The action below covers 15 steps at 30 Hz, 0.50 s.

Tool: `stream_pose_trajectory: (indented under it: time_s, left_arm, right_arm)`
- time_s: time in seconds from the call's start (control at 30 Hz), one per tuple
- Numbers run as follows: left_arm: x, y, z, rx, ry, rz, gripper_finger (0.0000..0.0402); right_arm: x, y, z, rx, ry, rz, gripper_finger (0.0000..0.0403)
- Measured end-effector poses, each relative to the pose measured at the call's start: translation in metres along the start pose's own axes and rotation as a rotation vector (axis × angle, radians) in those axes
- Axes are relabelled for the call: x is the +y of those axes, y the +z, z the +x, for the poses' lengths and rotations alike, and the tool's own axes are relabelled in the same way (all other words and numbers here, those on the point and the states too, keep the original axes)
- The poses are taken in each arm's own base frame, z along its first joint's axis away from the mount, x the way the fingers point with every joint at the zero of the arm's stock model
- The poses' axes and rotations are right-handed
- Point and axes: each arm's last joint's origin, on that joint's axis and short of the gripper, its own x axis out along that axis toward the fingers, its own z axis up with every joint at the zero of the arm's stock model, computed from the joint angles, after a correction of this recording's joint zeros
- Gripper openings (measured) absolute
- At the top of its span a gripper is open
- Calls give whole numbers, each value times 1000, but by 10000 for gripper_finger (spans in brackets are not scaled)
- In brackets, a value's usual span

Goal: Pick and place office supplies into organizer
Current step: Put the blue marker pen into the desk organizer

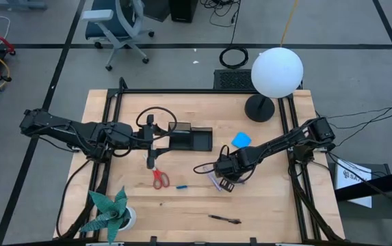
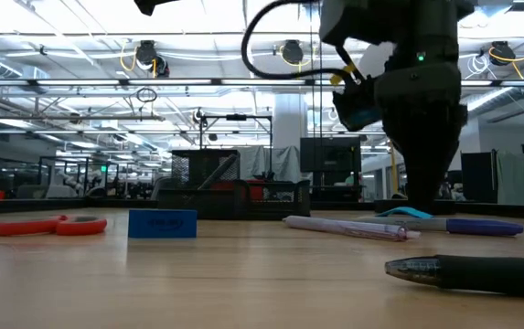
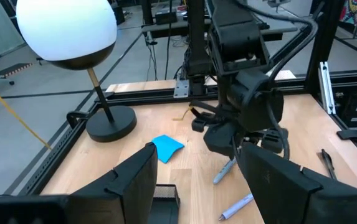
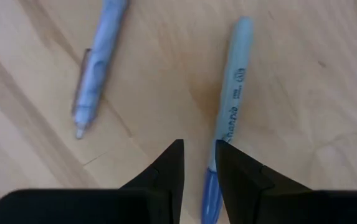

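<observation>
The right gripper (image 4: 198, 163) points straight down at the smooth wood table (image 1: 278, 212), its dark wedge fingers a narrow gap apart over a slim blue marker (image 4: 227, 118), pale pen (image 4: 97, 62) beside, while the left gripper (image 3: 194, 186) hangs open over the black organizer (image 1: 190, 139).

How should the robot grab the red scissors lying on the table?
Probably best from straight above, pinching the blades just above the red handles. The scissors lie flat with bare wood on both sides there, and the looped handles look too wide for the fingers. The left gripper hovers nearest.
</observation>
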Motion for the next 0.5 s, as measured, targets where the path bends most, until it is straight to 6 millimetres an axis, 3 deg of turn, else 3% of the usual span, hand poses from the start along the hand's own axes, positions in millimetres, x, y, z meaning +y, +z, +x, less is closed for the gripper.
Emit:
stream_pose_trajectory:
  time_s: [0.5]
  left_arm:
    - [0,0,0,-1,-1,-1,239]
  right_arm:
    - [-24,-14,25,48,-52,24,84]
